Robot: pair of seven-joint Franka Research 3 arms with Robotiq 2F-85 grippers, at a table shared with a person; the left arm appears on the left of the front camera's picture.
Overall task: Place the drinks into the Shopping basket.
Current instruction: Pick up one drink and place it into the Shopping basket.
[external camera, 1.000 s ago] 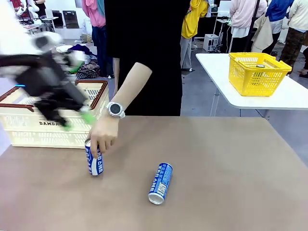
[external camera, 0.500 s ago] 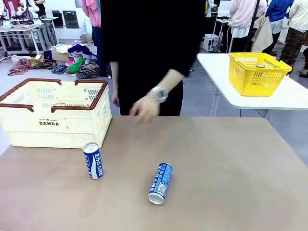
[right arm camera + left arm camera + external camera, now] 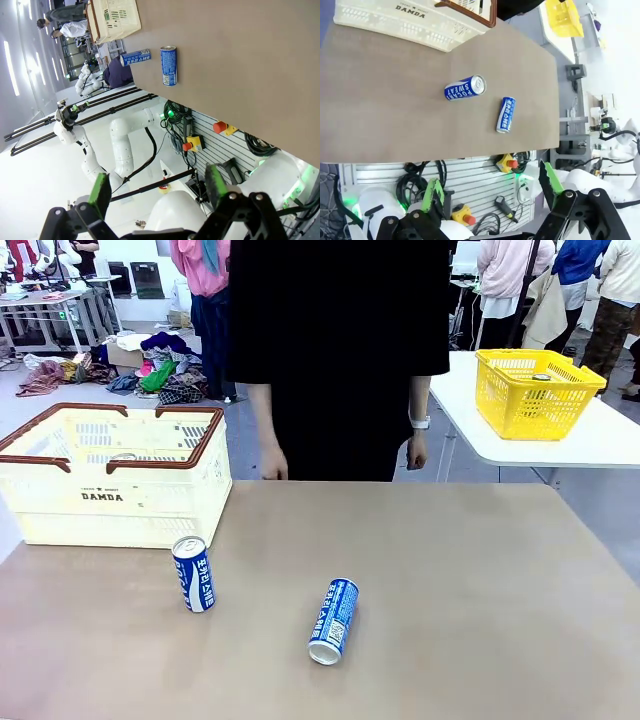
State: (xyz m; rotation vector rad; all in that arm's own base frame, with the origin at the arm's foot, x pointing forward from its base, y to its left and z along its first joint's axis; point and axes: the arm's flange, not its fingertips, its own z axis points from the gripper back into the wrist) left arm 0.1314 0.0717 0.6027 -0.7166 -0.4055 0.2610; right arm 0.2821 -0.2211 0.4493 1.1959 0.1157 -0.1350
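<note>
Both my arms are parked off the brown tabletop (image 3: 450,590), wrists up high behind its near edge and looking down over the cable rail at the front. My left gripper (image 3: 490,172) has its green-padded fingers spread wide with nothing between them, and it's the same for my right gripper (image 3: 157,172): wide apart and empty.

There are two drinks out on the table. One slim blue aluminium can with white lettering (image 3: 194,574) (image 3: 465,88) (image 3: 135,58) stands upright just in front of the big cream-white slotted plastic basket with the brown rim (image 3: 100,510) (image 3: 415,20) (image 3: 117,15), close to its near right corner but not touching it. The other blue can (image 3: 333,621) (image 3: 505,114) (image 3: 168,65) lies on its side nearer the middle, silver top pointing toward my edge, well apart from the first.

The person in black stands at the far side, arms hanging straight down, both hands (image 3: 272,462) off the table.
</note>
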